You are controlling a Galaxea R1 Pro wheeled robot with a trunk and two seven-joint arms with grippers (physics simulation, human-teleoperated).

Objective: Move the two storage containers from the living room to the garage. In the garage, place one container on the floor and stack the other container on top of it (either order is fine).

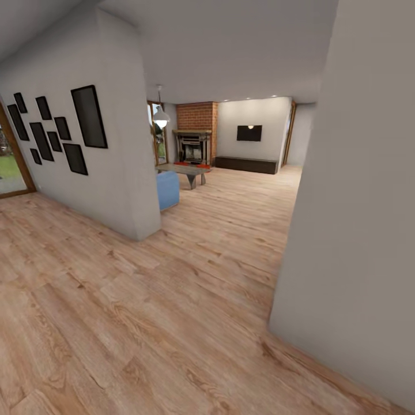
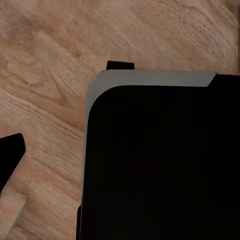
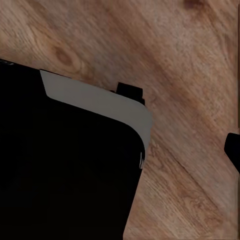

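Light wood-plank floor [image 1: 144, 323] fills the foreground of the head view, running between a pale wall corner [image 1: 357, 230] on the right and a partition wall [image 1: 115, 155] hung with black picture frames [image 1: 89, 117]. Beyond lies the living room [image 1: 242, 173]: a red brick fireplace [image 1: 195, 144], a low bench [image 1: 185, 171], a blue sofa end [image 1: 168, 189], a dark television [image 1: 249, 133], a pendant lamp [image 1: 161, 119]. Small orange-red shapes [image 1: 192, 165] sit at the fireplace foot, too small to identify or to judge their axis. Both wrist views look down on plank flooring past a dark robot body [image 2: 160, 160] [image 3: 65, 165]; whether either tool is open or closed cannot be told.
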